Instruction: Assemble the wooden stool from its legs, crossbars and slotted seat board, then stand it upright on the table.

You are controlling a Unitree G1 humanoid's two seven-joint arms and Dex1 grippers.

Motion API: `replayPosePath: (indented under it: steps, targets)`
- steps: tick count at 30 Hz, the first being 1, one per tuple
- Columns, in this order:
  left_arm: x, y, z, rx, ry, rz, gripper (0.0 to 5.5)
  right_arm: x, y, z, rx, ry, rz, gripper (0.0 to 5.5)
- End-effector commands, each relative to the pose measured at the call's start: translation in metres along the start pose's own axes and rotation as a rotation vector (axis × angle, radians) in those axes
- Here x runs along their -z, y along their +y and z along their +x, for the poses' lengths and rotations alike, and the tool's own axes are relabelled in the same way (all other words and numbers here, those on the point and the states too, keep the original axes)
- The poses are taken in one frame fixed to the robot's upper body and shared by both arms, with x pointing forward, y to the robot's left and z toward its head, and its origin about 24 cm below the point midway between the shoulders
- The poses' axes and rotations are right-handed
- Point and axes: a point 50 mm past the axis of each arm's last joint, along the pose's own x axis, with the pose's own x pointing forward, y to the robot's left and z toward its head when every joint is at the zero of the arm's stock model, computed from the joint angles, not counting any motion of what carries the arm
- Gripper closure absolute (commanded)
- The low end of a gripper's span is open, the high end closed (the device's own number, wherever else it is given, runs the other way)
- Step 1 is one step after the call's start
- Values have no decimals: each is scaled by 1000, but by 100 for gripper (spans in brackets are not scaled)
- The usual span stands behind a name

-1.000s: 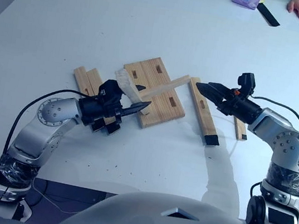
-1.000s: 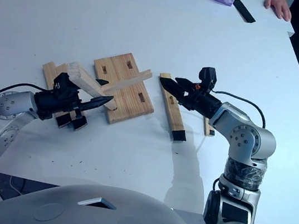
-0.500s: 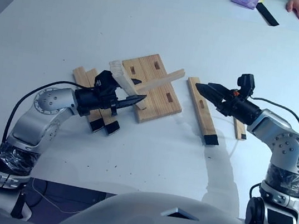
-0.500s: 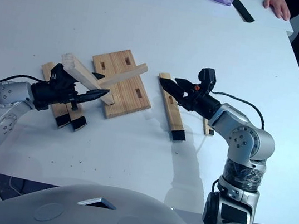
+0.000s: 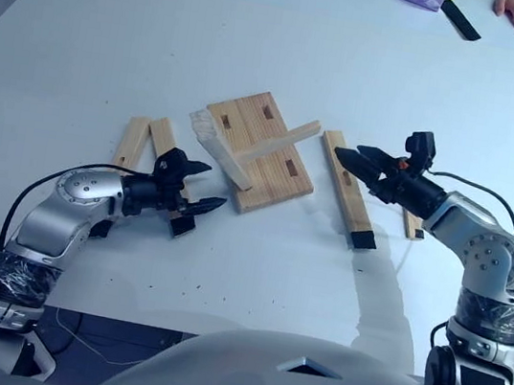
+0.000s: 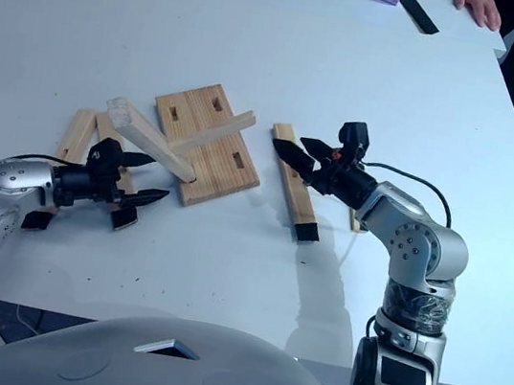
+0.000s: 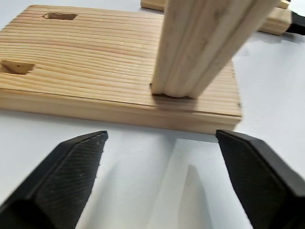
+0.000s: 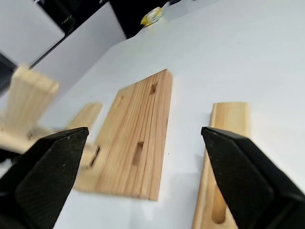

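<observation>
The slotted seat board (image 5: 248, 122) lies flat in the middle of the table (image 5: 307, 55), slots up, which I judge is the right way to take legs from above. One leg (image 5: 223, 149) stands tilted with its foot at a slot near the board's near edge; the left wrist view shows the foot meeting the board, but I can't tell how deep it sits. A thinner bar (image 5: 289, 137) slants off it across the board.

My left gripper (image 5: 211, 186) sits low just in front of that edge, jaws apart and empty, well placed to close on the leg's base and straighten it. My right gripper (image 5: 348, 154) hovers over the top end of a loose leg (image 5: 348, 197) lying just beside the board, jaws apart, holding nothing. Two spare legs (image 5: 147, 137) lie side by side left of the board.
</observation>
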Motion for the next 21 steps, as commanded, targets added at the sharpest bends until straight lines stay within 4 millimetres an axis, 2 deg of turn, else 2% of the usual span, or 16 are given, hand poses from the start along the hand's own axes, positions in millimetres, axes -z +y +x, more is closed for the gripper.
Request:
replayPosePath:
  steps: [1,3,6,9,14,17,21]
  targets:
    - [-11,1,-1,-63,-48,30,117,18,-1,18,5,144,-192,113]
    - [-14,4,-1,-109,-75,26,117,27,-3,26,17,185,-255,113]
    - [-15,7,-8,-218,-129,-15,117,28,-6,40,35,188,-312,113]
    - [-12,7,-11,-306,-164,-61,117,21,-8,48,45,161,-329,113]
    - [-7,-1,-14,-367,-201,-117,117,-2,-14,41,75,99,-330,113]
    - [-3,-3,-16,-427,-220,-146,117,-5,-18,50,100,134,-442,113]
    - [-7,-2,-8,-478,-266,-167,117,5,-19,75,82,232,-654,113]
